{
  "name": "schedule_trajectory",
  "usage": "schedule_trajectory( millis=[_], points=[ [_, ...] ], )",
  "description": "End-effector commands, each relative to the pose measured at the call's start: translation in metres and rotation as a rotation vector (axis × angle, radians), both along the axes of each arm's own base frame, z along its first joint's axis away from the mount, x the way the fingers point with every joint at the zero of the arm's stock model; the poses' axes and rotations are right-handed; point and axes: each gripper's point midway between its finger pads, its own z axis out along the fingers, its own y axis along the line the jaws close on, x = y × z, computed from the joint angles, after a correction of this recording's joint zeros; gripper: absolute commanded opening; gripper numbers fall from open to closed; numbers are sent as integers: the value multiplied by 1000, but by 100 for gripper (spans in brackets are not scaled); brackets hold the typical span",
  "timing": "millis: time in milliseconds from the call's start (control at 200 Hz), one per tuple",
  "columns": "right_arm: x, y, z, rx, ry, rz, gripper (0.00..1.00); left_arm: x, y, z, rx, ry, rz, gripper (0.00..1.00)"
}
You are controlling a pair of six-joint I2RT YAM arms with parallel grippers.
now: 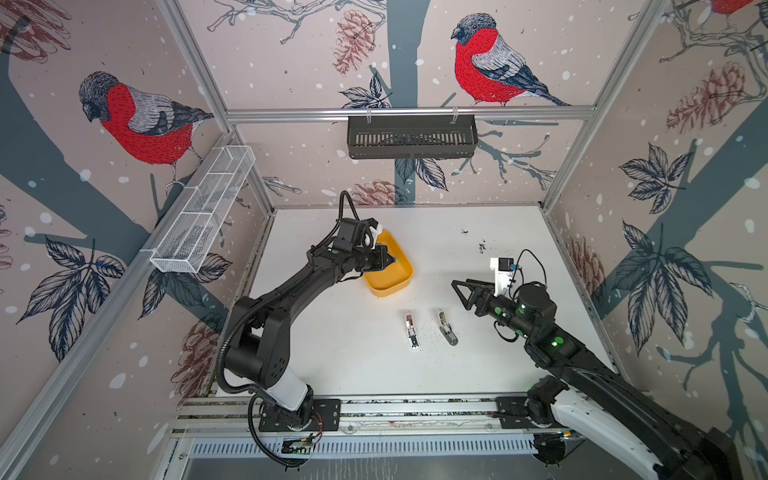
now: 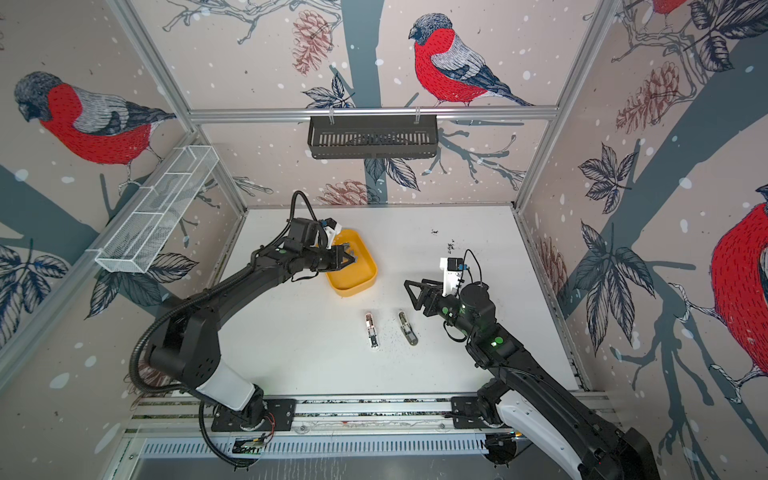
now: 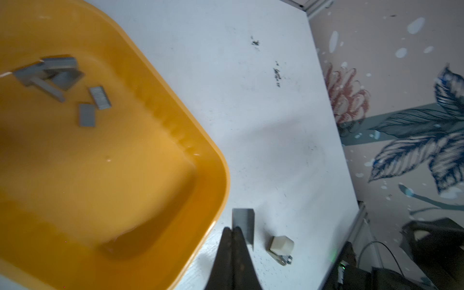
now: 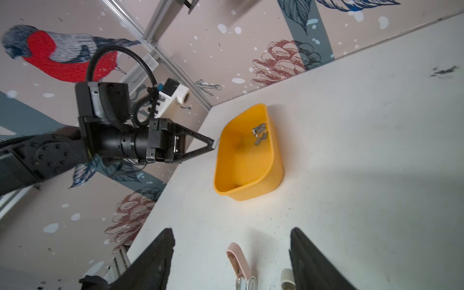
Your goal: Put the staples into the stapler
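— Since the left gripper (image 3: 232, 228) is pinched right down, what has it got?

— One staple strip (image 3: 243, 223), a small grey block nipped at its edge between the fingertips and sticking out past them. In both top views the claw hangs over the yellow tray (image 1: 390, 289), on the left side of the table (image 1: 332, 340).

— And the rest of the staples (image 3: 100, 98)?

— Loose in the tray, gathered at its far end. A few are piled on one another, two lie flat just beside the pile. The right wrist view shows the same cluster against the far wall.

— The right gripper (image 1: 459, 296)?

— Jaws wide apart, gripping nothing. It hovers above the table on the right, pointing left toward the middle.

— Where are the staplers?

— Two of them lie on the table nearer than the tray, side by side but apart: the left stapler (image 1: 411, 330), pink and white, and the right stapler (image 1: 446, 328), greyer. The right claw sits near them, to their right and slightly farther back. Neither claw touches them.
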Motion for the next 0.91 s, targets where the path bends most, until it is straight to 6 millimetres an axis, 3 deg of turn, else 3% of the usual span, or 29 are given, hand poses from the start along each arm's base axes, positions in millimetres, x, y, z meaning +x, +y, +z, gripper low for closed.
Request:
schedule_trajectory(
  millis=[0, 120, 160, 440, 610, 901],
  points=[
    [-15, 15, 43, 171, -60, 143, 70, -17, -27, 51, -220, -112, -129, 0],
    [-20, 21, 61, 247, -83, 209, 69, -42, -40, 84, -354, -166, -224, 0],
    [-22, 23, 66, 268, -87, 231, 68, -52, -43, 84, -380, -155, -249, 0],
    [-27, 32, 99, 383, -112, 320, 60, -95, -49, 130, -627, -155, -381, 0],
    [-24, 41, 111, 382, -108, 335, 56, -109, -57, 138, -667, -134, -427, 0],
    [-23, 57, 113, 359, -114, 353, 52, -120, -66, 147, -727, -92, -471, 0]
  ],
)
